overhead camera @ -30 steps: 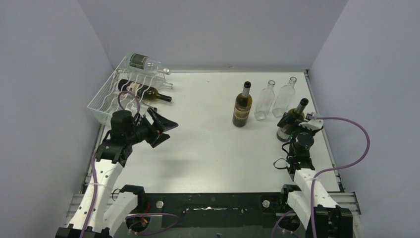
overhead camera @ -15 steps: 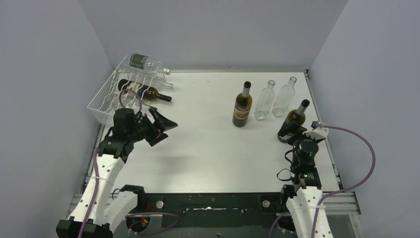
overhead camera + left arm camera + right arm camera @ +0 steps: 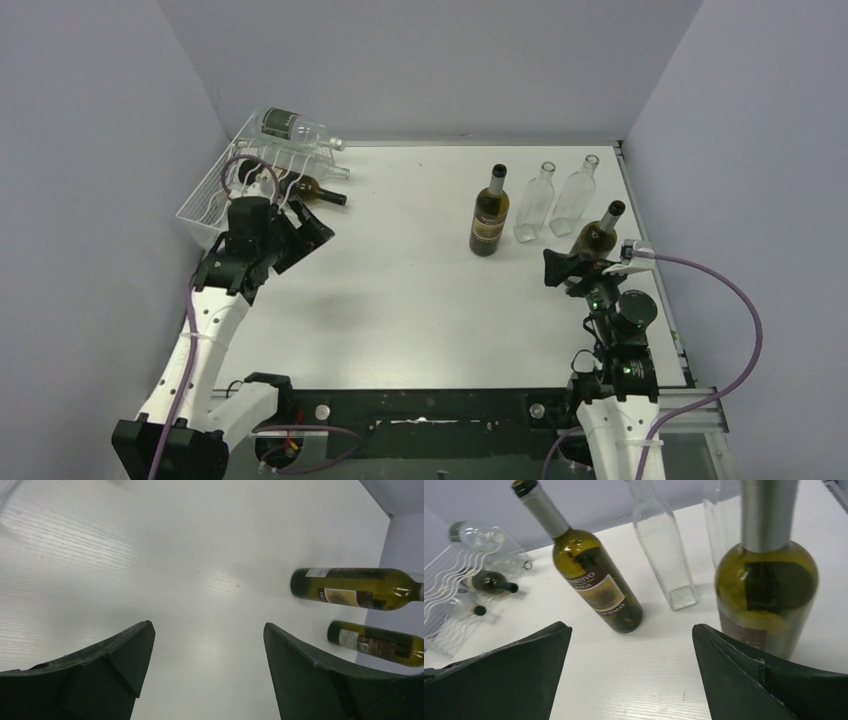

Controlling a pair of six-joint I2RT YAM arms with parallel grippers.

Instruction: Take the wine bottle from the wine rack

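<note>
The wine rack (image 3: pixel 215 195) stands at the back left, whitish wire with wavy rows. A clear bottle (image 3: pixel 293 127) lies across its top. A dark wine bottle (image 3: pixel 318 192) lies in a lower cradle, neck pointing right; it also shows in the right wrist view (image 3: pixel 489 582). My left gripper (image 3: pixel 296 238) is open and empty just in front of the rack's right end; in its own view (image 3: pixel 207 626) only bare table lies between the fingers. My right gripper (image 3: pixel 572 266) is open and empty (image 3: pixel 631 627), close in front of a standing green bottle (image 3: pixel 598 232).
Several bottles stand at the back right: a dark labelled one (image 3: pixel 489 212), two clear ones (image 3: pixel 535 203) (image 3: pixel 576 194), and the green one (image 3: pixel 766 595) just past my right finger. Grey walls close in the left, back and right of the table.
My left gripper has swung back and left, closer to the rack. My right arm has drawn back from the green bottle, and its gripper now sits in front and to the left of it.
</note>
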